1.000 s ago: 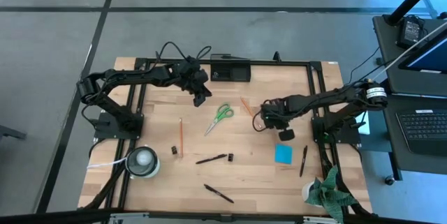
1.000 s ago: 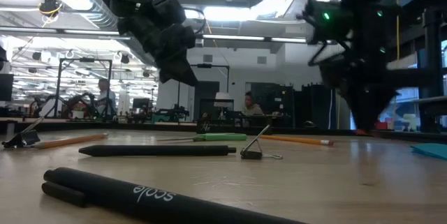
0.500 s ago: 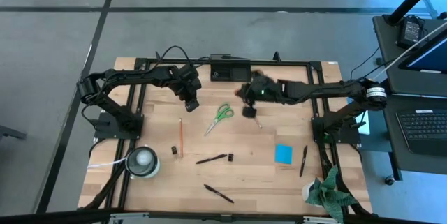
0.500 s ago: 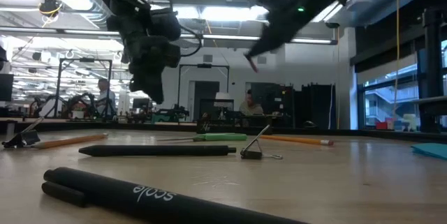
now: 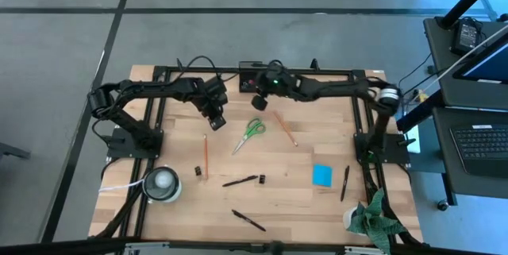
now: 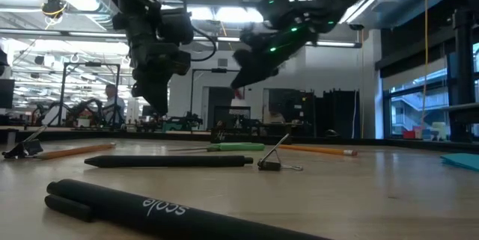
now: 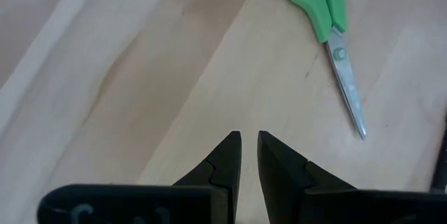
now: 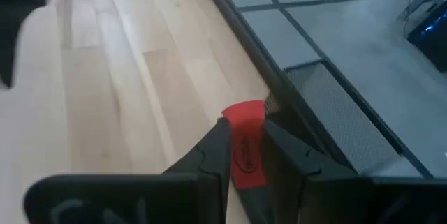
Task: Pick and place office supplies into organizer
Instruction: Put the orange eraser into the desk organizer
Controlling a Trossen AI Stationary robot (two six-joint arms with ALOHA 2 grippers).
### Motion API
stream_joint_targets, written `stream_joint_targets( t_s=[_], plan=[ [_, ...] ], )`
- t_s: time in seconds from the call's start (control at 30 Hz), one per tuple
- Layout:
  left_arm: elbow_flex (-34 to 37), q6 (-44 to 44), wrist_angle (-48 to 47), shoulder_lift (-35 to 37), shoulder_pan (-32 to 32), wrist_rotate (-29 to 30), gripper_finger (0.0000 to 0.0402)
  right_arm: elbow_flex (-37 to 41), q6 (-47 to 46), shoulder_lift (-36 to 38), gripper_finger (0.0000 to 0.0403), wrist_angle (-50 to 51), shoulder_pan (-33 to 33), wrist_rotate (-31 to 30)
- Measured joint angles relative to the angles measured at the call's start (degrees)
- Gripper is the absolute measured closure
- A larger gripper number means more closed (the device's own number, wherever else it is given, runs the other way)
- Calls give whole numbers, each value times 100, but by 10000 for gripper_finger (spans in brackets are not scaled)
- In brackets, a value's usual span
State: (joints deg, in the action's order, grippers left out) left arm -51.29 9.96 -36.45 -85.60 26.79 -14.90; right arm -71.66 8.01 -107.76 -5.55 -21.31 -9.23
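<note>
My right gripper (image 5: 258, 102) hangs in the air just in front of the black organizer (image 5: 262, 73) at the table's far edge, shut on a small red piece (image 8: 244, 140). The organizer's mesh (image 8: 342, 116) lies just beyond the fingers. My left gripper (image 5: 216, 118) hovers empty left of the green-handled scissors (image 5: 250, 132), with a narrow gap between its fingers (image 7: 248, 137). Lying flat on the table are two pencils (image 5: 205, 156) (image 5: 284, 128), three black pens (image 5: 240, 181) (image 5: 248, 220) (image 5: 345, 182), a blue note pad (image 5: 321, 175) and two clips (image 5: 198, 172) (image 5: 261, 179). My right gripper pinches the red piece between its two fingers, one finger on each long side. The piece's upper end (image 8: 243, 112) sticks out past the fingertips. It is lifted clear of the table, above the wood next to the organizer.
The black metal frame (image 5: 357, 88) runs round the table's far part. A white round roll (image 5: 163, 182) stands at the near left and a green potted plant at the near right corner. In the low view a pen (image 6: 168, 161) and a clip (image 6: 273, 161) lie close by.
My right gripper, shut on the red piece, has risen from the table's right middle and swung toward the far edge and the left, up to the organizer. My left gripper has drifted a little toward the left and near edge, away from the organizer.
</note>
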Motion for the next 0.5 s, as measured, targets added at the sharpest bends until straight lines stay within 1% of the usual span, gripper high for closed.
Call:
stream_joint_targets(
  t_s=[0.13, 0.27, 0.37, 0.5],
  plan=[
    [0, 0, 2, 0, -112, 2, 358, -811, 62, -537, 332, 959, -113, 6],
    [0, 0, 10, 0, -214, 7, 358, -1332, 155, -967, 332, 1394, -242, 2],
    [1, 0, 22, 0, -285, 12, 358, -1560, 153, -1186, 332, 1517, -365, 9],
    [2, 0, 24, 0, -357, 39, 358, -1628, 142, -1366, 332, 1669, -518, 32]
  ],
)
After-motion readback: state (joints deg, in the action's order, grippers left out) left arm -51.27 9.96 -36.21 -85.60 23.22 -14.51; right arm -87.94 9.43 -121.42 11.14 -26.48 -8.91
